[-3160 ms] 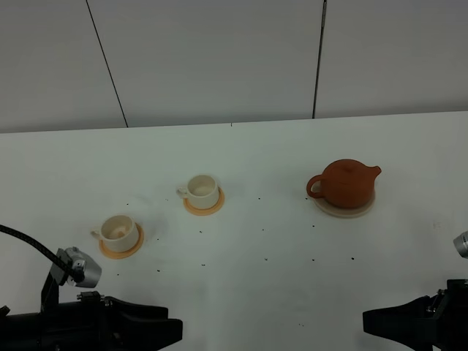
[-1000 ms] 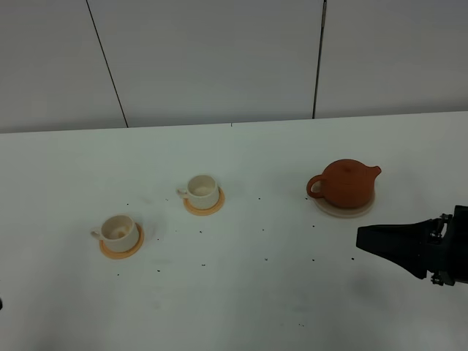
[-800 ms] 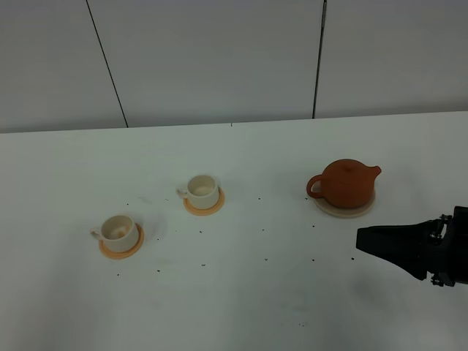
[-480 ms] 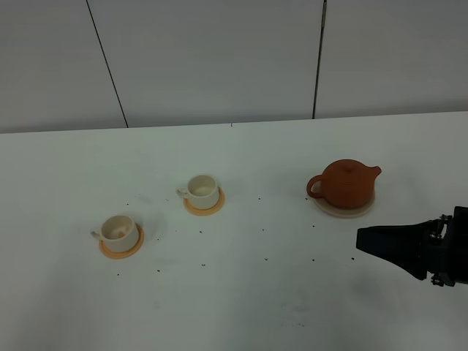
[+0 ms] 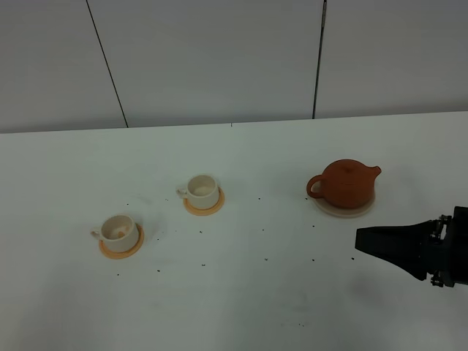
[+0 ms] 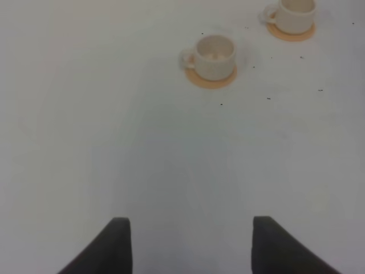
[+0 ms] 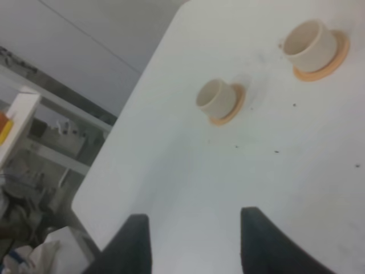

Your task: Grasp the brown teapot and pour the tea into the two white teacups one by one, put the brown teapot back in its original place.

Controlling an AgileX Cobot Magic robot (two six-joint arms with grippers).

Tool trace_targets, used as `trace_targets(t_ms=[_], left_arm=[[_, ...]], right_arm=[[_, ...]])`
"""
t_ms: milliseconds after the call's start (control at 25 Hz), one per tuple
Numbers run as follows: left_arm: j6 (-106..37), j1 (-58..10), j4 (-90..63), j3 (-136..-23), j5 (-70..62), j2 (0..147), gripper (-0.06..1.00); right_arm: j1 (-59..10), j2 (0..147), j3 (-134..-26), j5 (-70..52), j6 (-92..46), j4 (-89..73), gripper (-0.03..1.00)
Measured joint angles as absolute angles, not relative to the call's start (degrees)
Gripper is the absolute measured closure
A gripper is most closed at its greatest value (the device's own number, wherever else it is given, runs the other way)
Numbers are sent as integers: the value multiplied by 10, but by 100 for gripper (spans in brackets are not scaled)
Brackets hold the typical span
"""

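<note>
Beyond R tool (image 5: 360, 240): teapot (image 5: 347, 183), apart

The big white desk (image 5: 241, 292) has tiny dark specks (image 5: 265, 259) on it. Behind it is a pale grey wall (image 5: 212, 58) with thin dark lines (image 5: 107, 64). Past the desk's edge stand messy shelves (image 7: 51, 142).

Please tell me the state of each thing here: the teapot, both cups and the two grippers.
brown teapot: upright, lid on, resting on its beige coaster.
nearer teacup: upright on its orange saucer, no tea seen inside.
farther teacup: upright on its orange saucer, no tea seen inside.
left gripper: open, holding nothing.
right gripper: open, holding nothing.
</note>
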State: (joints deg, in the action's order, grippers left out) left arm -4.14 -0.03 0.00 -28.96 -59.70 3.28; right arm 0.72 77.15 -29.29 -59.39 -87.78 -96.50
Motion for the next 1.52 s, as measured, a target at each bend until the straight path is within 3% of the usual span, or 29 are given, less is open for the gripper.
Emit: trace_targets(t_ms=[920,1240,1520], left_arm=[[-40,0,0,-290,-598,-4,41],[-41,0,0,-290,-598,-4,41],[-41,0,0,-290,-598,-4,41]], right_arm=[[-4,773,-332,-646,-855,-1008,61],[-155,790,-501,-401,-713,-891,61],[-212,886,-590,-244,-556,-833,61]])
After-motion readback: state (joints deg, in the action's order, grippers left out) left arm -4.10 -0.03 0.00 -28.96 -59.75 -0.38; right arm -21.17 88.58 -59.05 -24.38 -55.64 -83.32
